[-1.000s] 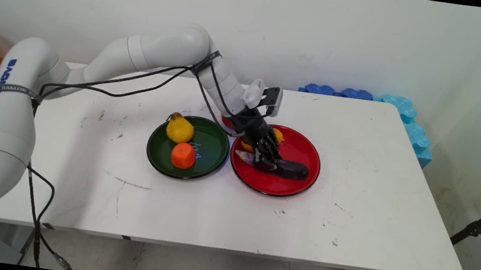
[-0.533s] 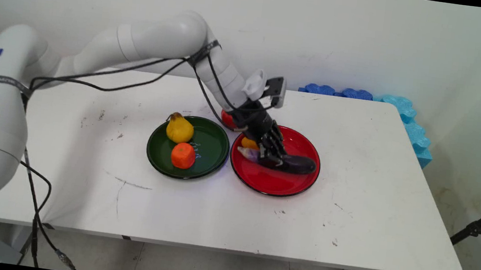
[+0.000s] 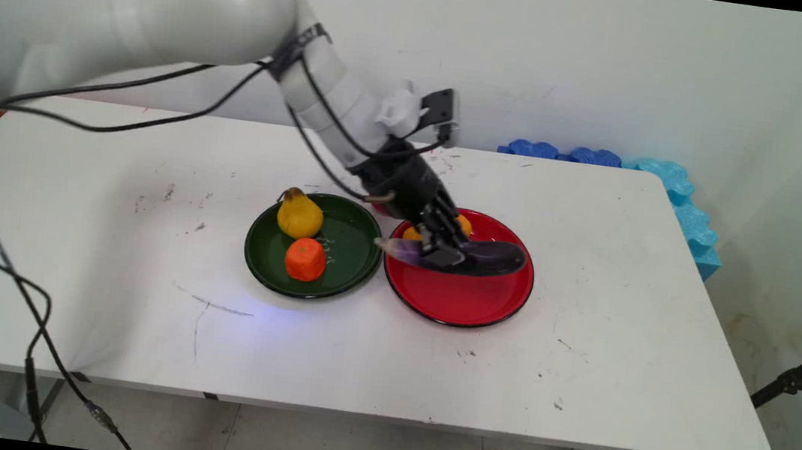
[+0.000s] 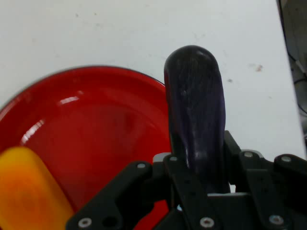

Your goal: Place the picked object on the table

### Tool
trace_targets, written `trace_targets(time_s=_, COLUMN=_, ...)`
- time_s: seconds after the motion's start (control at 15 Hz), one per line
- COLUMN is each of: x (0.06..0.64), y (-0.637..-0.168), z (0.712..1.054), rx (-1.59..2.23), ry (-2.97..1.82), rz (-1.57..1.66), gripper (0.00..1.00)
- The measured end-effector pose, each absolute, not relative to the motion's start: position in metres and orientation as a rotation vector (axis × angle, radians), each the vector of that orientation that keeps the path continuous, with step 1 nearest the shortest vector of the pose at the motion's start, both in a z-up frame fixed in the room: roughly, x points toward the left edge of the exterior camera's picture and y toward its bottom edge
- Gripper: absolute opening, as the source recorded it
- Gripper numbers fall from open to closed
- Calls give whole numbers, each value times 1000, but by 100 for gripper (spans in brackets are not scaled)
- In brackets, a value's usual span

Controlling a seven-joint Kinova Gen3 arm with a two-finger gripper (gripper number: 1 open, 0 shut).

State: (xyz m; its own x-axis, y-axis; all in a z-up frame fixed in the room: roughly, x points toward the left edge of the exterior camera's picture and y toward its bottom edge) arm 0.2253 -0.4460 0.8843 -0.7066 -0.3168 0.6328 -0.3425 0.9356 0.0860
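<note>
My gripper (image 3: 441,248) is shut on a dark purple eggplant (image 3: 488,257), holding it lifted a little above the red plate (image 3: 460,303). The eggplant lies across the fingers with its pale stem end toward the green plate. In the hand view the eggplant (image 4: 196,110) sticks out between the fingers (image 4: 175,177), over the rim of the red plate (image 4: 96,124). An orange-yellow fruit (image 3: 463,224) sits on the red plate behind the gripper, and the same orange-yellow fruit (image 4: 26,191) shows at the lower left of the hand view.
A green plate (image 3: 349,249) left of the red one holds a yellow pear (image 3: 299,215) and an orange fruit (image 3: 305,259). A small red thing is mostly hidden behind the wrist. Blue foam pieces (image 3: 605,159) lie along the table's far right edge.
The gripper has risen from the red plate with the eggplant in it and drifted slightly back and left. The arm's upper links have swung upward.
</note>
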Motion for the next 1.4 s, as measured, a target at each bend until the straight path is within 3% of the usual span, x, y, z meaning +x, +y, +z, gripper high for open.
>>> trace_targets(time_s=0.33, x=247, y=-391, z=889, rx=534, ry=-2421, rz=25, gripper=0)
trace_targets(time_s=0.67, x=267, y=-348, z=867, rx=556, ry=-2450, rz=8, gripper=0)
trace_targets(time_s=1.4, x=271, y=-325, z=811, rx=501, ry=-2459, rz=26, gripper=0)
